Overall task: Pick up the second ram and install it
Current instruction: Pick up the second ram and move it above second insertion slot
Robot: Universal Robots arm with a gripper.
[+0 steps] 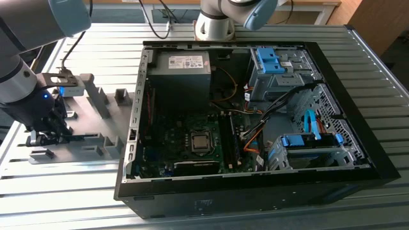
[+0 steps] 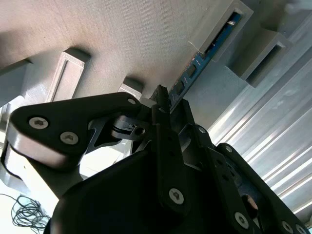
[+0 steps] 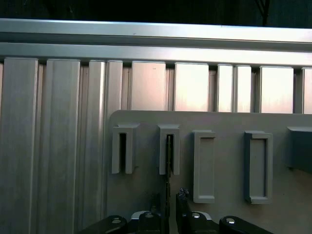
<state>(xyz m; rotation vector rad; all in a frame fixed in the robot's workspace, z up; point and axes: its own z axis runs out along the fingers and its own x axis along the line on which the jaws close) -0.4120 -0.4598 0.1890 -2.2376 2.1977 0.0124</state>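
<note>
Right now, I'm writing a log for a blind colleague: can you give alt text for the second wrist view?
The black gripper sits at one end of the second ram, a thin blue-green stick standing on edge in a grey holder block on a grey plate. Ribbed metal table lies beside.

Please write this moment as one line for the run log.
stage: pick-up | gripper: at second ram | second ram: seated on edge in grey holder block | computer case: open, beside the holders
</note>
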